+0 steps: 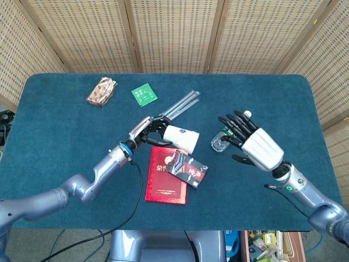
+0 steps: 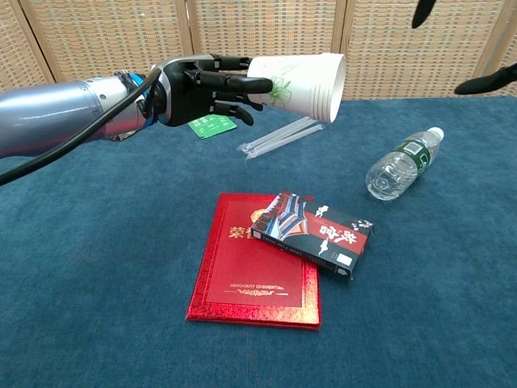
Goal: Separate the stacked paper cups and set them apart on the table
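Note:
The stacked white paper cups (image 1: 181, 137) (image 2: 300, 83) lie sideways in the air, mouth pointing right, above the red booklet. My left hand (image 1: 148, 130) (image 2: 196, 86) grips them at the base end. My right hand (image 1: 252, 143) hovers open to their right, fingers spread toward the cups, over the water bottle. In the chest view only dark fingertips (image 2: 422, 11) of that hand show at the top right edge.
A red booklet (image 1: 166, 183) with a card box (image 1: 188, 168) on it lies at the middle front. A plastic bottle (image 1: 224, 136), wrapped straws (image 1: 180, 105), a green packet (image 1: 144, 94) and a snack wrapper (image 1: 101, 91) lie on the blue table (image 1: 54, 125).

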`<state>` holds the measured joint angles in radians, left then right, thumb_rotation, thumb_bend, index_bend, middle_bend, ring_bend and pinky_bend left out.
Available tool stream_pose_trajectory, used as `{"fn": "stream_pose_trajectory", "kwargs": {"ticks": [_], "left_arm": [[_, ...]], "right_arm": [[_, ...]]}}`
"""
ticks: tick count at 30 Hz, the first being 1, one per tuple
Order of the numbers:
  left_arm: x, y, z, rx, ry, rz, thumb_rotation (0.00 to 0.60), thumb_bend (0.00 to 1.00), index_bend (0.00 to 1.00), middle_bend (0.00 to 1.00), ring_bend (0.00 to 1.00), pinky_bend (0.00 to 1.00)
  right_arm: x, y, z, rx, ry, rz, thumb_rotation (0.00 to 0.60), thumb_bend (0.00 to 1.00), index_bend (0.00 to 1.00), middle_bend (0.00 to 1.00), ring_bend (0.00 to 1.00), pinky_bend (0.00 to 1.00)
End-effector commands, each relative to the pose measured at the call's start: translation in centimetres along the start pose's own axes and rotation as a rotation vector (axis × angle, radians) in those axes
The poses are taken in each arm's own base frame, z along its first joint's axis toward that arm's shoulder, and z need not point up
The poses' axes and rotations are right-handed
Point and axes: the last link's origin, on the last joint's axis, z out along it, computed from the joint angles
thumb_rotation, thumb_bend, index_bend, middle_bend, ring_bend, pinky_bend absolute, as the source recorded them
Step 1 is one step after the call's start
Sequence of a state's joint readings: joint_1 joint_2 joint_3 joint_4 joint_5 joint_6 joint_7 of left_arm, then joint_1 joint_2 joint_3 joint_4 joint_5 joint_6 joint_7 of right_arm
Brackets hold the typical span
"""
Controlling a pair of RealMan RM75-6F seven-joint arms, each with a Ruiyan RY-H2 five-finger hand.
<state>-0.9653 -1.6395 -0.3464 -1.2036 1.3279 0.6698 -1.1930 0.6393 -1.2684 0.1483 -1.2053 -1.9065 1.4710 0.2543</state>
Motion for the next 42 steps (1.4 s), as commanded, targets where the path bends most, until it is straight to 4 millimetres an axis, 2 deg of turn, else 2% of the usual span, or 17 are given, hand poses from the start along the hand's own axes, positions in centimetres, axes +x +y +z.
{"fn": "stream_pose_trajectory", "kwargs": {"ticks": [1, 10, 16, 22, 37, 42], "left_arm": [[-0.1, 0.0, 0.0, 0.003, -0.001, -0.005, 0.6, 0.27, 0.48, 0.47, 0.48, 0.51], [-0.8, -0.3, 0.2, 0.031, -0.014, -0.05, 0.6, 0.27, 0.48, 0.47, 0.48, 0.51], [-1.8, -0.7, 0.4, 0.053, -0.032, -0.092, 0.6, 0.29, 0.48, 0.47, 0.48, 0.51], [-2.1, -1.0, 0.5, 0.072, -0.032, -0.133, 0.6, 0.3, 0.48, 0.47, 0.48, 0.51], [-2.4, -1.3, 0.6, 0.097, -0.039, -0.165, 0.6, 0.31, 0.48, 0.47, 0.48, 0.51], [-2.5, -1.4, 0.6, 0.106, -0.04, -0.166, 0.6, 0.31, 0.48, 0.47, 0.48, 0.51]], "right_arm": [[-0.5, -1.3, 1.8, 0.045, 0.005, 0.013, 0.6, 0.24, 0.41, 0.07, 0.0, 0.0], [-1.6, -3.5, 5.3, 0.107, 0.031, 0.027, 0.6, 0.28, 0.44, 0.06, 0.0, 0.0], [-2.3, -3.9, 6.9, 0.116, 0.038, 0.012, 0.6, 0.31, 0.45, 0.06, 0.0, 0.0], [-2.8, -3.8, 7.4, 0.129, 0.046, -0.01, 0.6, 0.32, 0.46, 0.0, 0.0, 0.0], [-4.0, -4.0, 7.6, 0.119, 0.084, 0.019, 0.6, 0.4, 0.53, 0.0, 0.0, 0.0], [-4.2, -4.0, 7.5, 0.115, 0.1, 0.032, 0.6, 0.49, 0.55, 0.0, 0.0, 0.0]]}}
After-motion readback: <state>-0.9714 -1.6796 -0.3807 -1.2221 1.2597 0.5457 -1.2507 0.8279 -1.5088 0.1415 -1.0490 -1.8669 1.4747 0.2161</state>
